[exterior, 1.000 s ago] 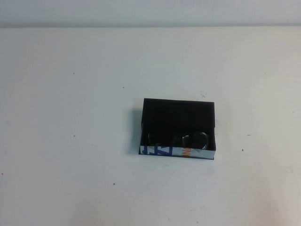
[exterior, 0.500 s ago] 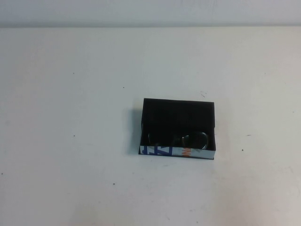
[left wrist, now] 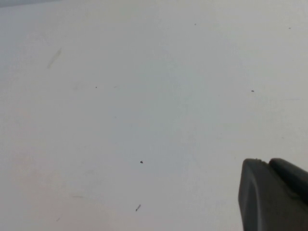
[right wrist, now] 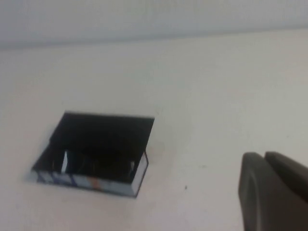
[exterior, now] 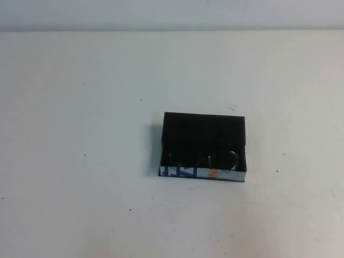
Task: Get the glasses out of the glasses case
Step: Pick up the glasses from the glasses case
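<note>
The glasses case (exterior: 185,173) is a shallow open black box a little right of the table's middle, its white side with blue shapes and a small orange mark facing me. The dark glasses (exterior: 205,159) lie inside it against that near wall. The case also shows in the right wrist view (right wrist: 140,175), away from the gripper. My right gripper (right wrist: 263,155) is shut and empty, hovering over bare table beside the case. My left gripper (left wrist: 267,161) is shut and empty over bare table. Neither gripper shows in the high view.
The white table (exterior: 80,134) has small dark specks and stretches around the case on all sides. Its far edge meets a pale wall (exterior: 172,13).
</note>
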